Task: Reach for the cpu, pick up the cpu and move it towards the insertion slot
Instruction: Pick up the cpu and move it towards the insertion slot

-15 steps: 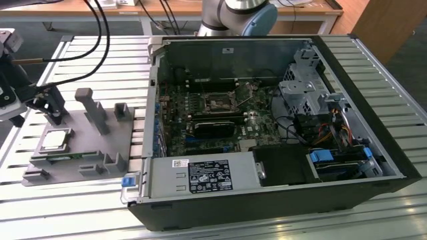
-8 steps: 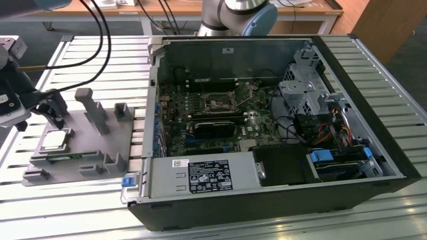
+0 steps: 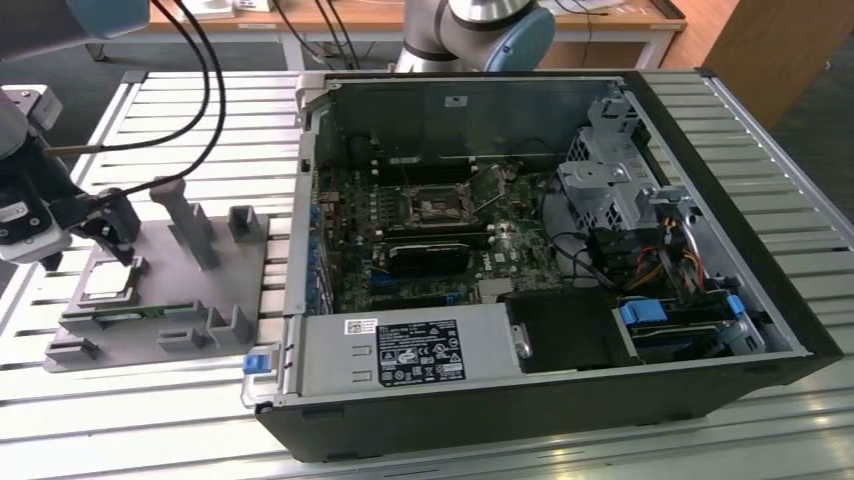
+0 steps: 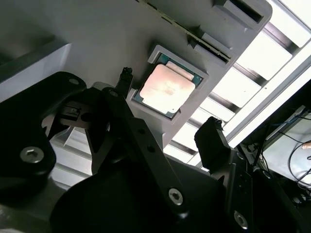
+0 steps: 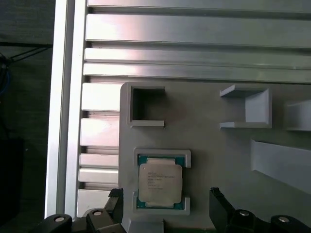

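The cpu (image 5: 160, 182) lay flat, silver top up, in a square recess near one edge of the grey fixture (image 5: 209, 145). I saw it in both wrist views (image 4: 166, 88), and in the exterior view (image 3: 110, 283) it sat at the far left. Nothing was gripping it.

My pincer (image 5: 165, 194) hung over that recess with its jaws spread wide. One black finger (image 5: 115, 201) was outside one side of the recess and the other outside the opposite side. Neither touched the chip in the first wrist view. The second wrist view showed the pincer (image 4: 167, 102) straddling the chip in the same way. From the exterior view the pincer (image 3: 94, 255) stood just above the fixture (image 3: 174, 300), though I could not tell how close the fingertips were to it.

The fixture rested on the slatted metal bench (image 3: 160, 400), just beside the open computer case (image 3: 767, 290). The insertion slot (image 3: 438, 207), a silver frame around a dark centre, sat on the board inside that case. It was well apart from the cpu, toward the exterior view's right. Black cables (image 3: 200, 100) hung across the bench above the fixture.
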